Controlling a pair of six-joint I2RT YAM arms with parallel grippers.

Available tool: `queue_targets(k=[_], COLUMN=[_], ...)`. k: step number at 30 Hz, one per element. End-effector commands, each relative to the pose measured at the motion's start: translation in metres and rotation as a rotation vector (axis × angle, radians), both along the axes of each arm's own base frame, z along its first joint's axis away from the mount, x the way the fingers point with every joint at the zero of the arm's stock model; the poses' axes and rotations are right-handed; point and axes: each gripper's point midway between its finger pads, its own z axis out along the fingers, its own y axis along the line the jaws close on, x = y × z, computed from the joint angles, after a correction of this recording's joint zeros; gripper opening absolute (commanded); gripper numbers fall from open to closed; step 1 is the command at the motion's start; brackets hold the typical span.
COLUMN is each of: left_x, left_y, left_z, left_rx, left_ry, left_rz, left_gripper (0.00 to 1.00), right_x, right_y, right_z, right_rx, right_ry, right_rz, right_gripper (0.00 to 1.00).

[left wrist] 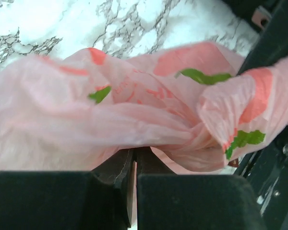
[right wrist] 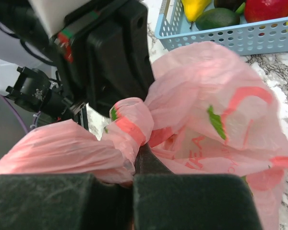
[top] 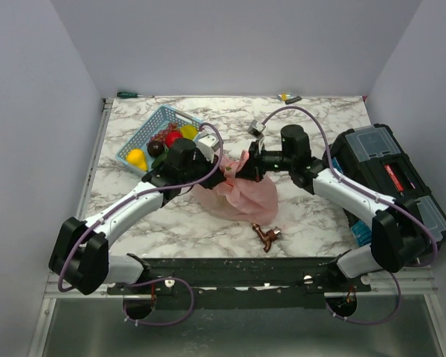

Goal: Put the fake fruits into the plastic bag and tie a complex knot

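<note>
Nearest to you, close to the front edge of the table (top: 312,223), a small brown metal piece (top: 266,236) lies on the marble top, just in front of the bag. Behind it, the pink bag (top: 241,197) lies crumpled in the middle of the table, between your two arms.

Your left gripper (top: 221,169) reaches it from the left side and your right gripper (top: 247,169) from the right side. The two are almost nose to nose at the far part of the bag. In the left wrist view, the left gripper (left wrist: 134,155) has its fingers pressed together on a fold of the pink film. In the right wrist view, the right gripper (right wrist: 136,160) is closed as well, pinching a twisted strand of the bag. Just above its tips you see the knot (right wrist: 132,122), a small tight bunch of film.

Further away, to the far left of the bag, stands the blue basket (top: 137,134). The fruits (top: 173,137) lie inside it: yellow, red and dark ones, and a green one shows in the right wrist view. You cannot tell whether any fruit is inside the bag.

On the right side of the table sits a black toolbox (top: 386,175). At the far edge, to the left, lies a screwdriver (top: 128,94) with a green handle.
</note>
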Motion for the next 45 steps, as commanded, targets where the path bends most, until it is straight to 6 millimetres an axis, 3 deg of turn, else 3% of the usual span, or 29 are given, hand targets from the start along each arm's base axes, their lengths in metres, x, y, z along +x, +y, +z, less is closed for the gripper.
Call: queue_targets(k=[1, 7, 11, 15, 16, 17, 18, 20, 21, 23, 27, 32, 34, 41, 43, 45], left_x=[-0.004, -0.034, -0.031, -0.027, -0.029, -0.031, -0.034, -0.034, -0.034, -0.033, -0.030, -0.024, -0.021, -0.017, -0.015, -0.012], left_y=[-0.010, -0.028, -0.030, -0.028, -0.029, -0.030, -0.031, -0.032, -0.031, -0.031, -0.031, -0.028, -0.028, -0.030, -0.029, -0.028], left_z=[0.008, 0.021, 0.035, 0.044, 0.045, 0.045, 0.045, 0.045, 0.044, 0.043, 0.039, 0.031, 0.029, 0.028, 0.026, 0.025], left_rx=[-0.150, -0.291, -0.365, -0.444, -0.451, -0.458, -0.466, -0.474, -0.475, -0.476, -0.473, -0.457, -0.453, -0.445, -0.436, -0.429], left_ry=[0.045, 0.075, 0.093, 0.138, 0.143, 0.150, 0.158, 0.167, 0.167, 0.168, 0.173, 0.184, 0.187, 0.192, 0.195, 0.191], left_rz=[-0.048, -0.181, -0.160, -0.162, -0.179, -0.196, -0.213, -0.219, -0.215, -0.208, -0.185, -0.140, -0.133, -0.122, -0.110, -0.096], left_gripper=[0.00, 0.00, 0.00, 0.00, 0.00, 0.00, 0.00, 0.00, 0.00, 0.00, 0.00, 0.00, 0.00, 0.00, 0.00, 0.00], right_x=[-0.016, -0.019, -0.036, -0.057, -0.057, -0.056, -0.049, -0.035, -0.029, -0.021, 0.002, 0.057, 0.067, 0.087, 0.092, 0.091], right_y=[0.002, 0.011, 0.020, 0.013, 0.012, 0.010, 0.007, -0.005, -0.012, -0.023, -0.048, -0.086, -0.093, -0.113, -0.115, -0.109], right_z=[0.022, 0.028, 0.031, 0.025, 0.025, 0.024, 0.028, 0.037, 0.041, 0.046, 0.059, 0.059, 0.049, 0.035, 0.046, 0.083], right_rx=[0.080, 0.122, 0.144, 0.122, 0.108, 0.083, 0.065, 0.042, 0.028, -0.011, -0.036, -0.056, -0.063, -0.101, -0.072, -0.014], right_ry=[0.014, 0.033, 0.064, 0.080, 0.069, 0.049, 0.017, -0.025, -0.042, -0.067, -0.099, -0.084, -0.055, -0.099, -0.127, -0.198], right_rz=[0.027, 0.016, 0.054, 0.094, 0.100, 0.098, 0.089, 0.077, 0.071, 0.054, -0.016, -0.187, -0.206, -0.310, -0.320, -0.285], right_gripper=[0.01, 0.01, 0.01, 0.01, 0.06, 0.17, 0.28, 0.61, 0.72, 0.85, 0.85, 0.72, 0.68, 0.65, 0.75, 0.95])
